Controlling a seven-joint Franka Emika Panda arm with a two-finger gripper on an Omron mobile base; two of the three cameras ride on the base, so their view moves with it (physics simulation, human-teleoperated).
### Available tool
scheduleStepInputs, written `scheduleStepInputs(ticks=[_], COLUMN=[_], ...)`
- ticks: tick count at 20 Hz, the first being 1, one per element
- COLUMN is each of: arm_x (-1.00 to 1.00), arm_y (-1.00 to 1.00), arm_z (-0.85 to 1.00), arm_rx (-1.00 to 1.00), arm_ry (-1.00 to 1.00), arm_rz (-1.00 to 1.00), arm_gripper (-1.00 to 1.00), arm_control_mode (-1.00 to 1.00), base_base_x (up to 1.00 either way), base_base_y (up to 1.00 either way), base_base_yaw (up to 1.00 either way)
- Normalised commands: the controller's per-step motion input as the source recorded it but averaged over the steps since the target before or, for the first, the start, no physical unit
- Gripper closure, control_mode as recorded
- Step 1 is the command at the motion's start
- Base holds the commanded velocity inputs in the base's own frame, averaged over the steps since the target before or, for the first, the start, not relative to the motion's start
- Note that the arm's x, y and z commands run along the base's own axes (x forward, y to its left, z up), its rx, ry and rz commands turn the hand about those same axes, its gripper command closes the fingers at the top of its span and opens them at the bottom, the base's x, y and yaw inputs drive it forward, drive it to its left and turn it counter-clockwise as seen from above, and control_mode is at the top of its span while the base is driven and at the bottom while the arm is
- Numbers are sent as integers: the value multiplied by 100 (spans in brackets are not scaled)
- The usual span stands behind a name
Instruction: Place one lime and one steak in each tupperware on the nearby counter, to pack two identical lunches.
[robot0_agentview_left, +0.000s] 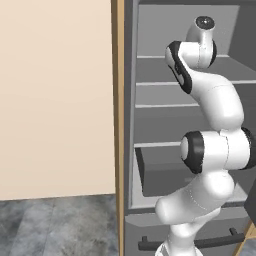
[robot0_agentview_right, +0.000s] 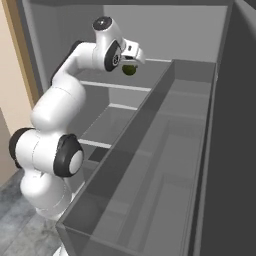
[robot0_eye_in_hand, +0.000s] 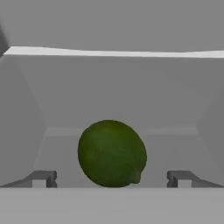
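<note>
**Reaching for the first lime in the fridge**

Left base view: the arm (robot0_agentview_left: 215, 125) stretches up into an open fridge, its wrist near an upper shelf (robot0_agentview_left: 165, 56). A wooden frame edge (robot0_agentview_left: 118, 125) runs just left of the opening. No tupperware, steak or counter appears here, so packing looks barely begun.

Right base view: the gripper (robot0_agentview_right: 134, 61) hangs over a shelf deep inside, and the dark green lime (robot0_agentview_right: 129, 69) sits right under it, at the fingers. The fridge door's long grey bin (robot0_agentview_right: 165, 165) runs close along the arm's right side; I judge it the main thing to avoid when pulling back.

Hand view: the lime (robot0_eye_in_hand: 112, 153) lies dead ahead, centred between the two fingertips (robot0_eye_in_hand: 43, 178), which stand spread wide with clear gaps either side and nothing pinched. Behind it are the shelf floor and back wall. Left to do, by my reading: grip this lime, carry it out, then fetch everything else.
</note>
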Motion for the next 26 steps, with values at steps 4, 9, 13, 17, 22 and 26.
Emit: scheduleStepInputs(ticks=[4, 9, 13, 17, 22, 26], arm_x=[25, 5, 34, 43, 35, 3], arm_y=[-11, -1, 0, 0, 0, 0], arm_z=[-18, -20, -19, -24, -27, -6], arm_rx=[0, 0, 0, 0, 0, 0], arm_ry=[1, 0, 0, 0, 0, 0], arm_rz=[0, 0, 0, 0, 0, 0], arm_gripper=[-100, -100, -100, -100, 100, 100], arm_control_mode=[-100, -100, -100, -100, -100, -100], base_base_x=[0, 0, 0, 0, 0, 0], base_base_y=[0, 0, 0, 0, 0, 0], base_base_yaw=[0, 0, 0, 0, 0, 0])
